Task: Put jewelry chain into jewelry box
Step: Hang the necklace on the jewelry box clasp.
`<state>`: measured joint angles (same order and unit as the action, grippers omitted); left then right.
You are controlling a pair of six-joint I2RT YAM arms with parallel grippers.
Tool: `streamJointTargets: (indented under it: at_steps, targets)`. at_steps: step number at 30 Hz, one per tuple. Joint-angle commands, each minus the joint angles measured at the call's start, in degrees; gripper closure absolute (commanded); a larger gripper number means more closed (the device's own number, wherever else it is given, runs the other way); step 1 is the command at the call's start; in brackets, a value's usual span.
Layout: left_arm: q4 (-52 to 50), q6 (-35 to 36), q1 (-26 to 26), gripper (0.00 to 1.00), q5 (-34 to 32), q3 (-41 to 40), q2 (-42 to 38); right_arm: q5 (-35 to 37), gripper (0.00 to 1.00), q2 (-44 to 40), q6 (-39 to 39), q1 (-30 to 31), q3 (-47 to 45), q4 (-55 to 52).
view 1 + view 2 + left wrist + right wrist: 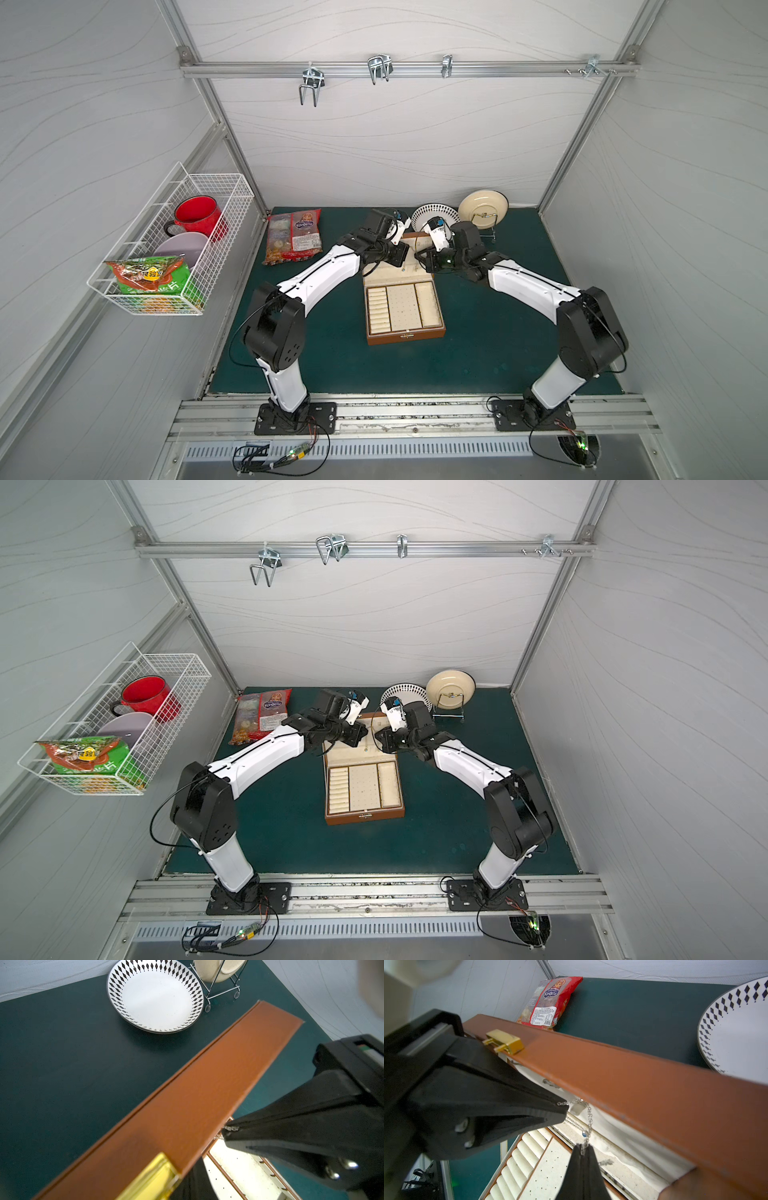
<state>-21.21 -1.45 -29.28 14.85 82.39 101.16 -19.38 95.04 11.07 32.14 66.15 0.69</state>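
The thin silvery jewelry chain (589, 1118) spans between both grippers above the cream tray of the brown leather-look jewelry box (406, 335), at its 12 o'clock end, just beside the raised lid. The left gripper (564, 1110), pressed together, pinches one end. The right gripper (582, 1149) pinches the chain further along.

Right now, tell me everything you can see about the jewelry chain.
The jewelry chain is a very thin strand of silvery metal links with a tiny blue bead. It is held in the air, strung between both shut pincers: the right pincer pinches one part, the left pincer another. It bends under the raised lid edge of the open jewelry box, before its cream lining, above the tray. Whether it catches a lid hook is unclear.
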Motion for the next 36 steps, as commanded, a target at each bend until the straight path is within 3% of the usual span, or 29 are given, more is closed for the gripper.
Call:
streamJointTargets:
  at_steps: [1,18,26,36]
  targets:
    - [1.6,-0.4,0.2,1.0,1.1,0.0,-0.8,0.3,1.0,1.2,-0.2,0.2,1.5,-0.9]
    - [2.5,-1.3,0.2,1.0,2.0,-0.1,0.3,1.1,1.0,2.3,-0.4,0.2,3.1,-1.2]
    - [2.1,-1.6,0.2,0.83,1.3,0.6,-0.7,1.2,1.0,3.1,-0.4,0.3,4.1,-1.2]
    - [0.9,-1.4,0.2,0.81,-0.5,0.4,-4.1,2.0,1.0,3.7,-0.7,0.2,3.2,-1.0]
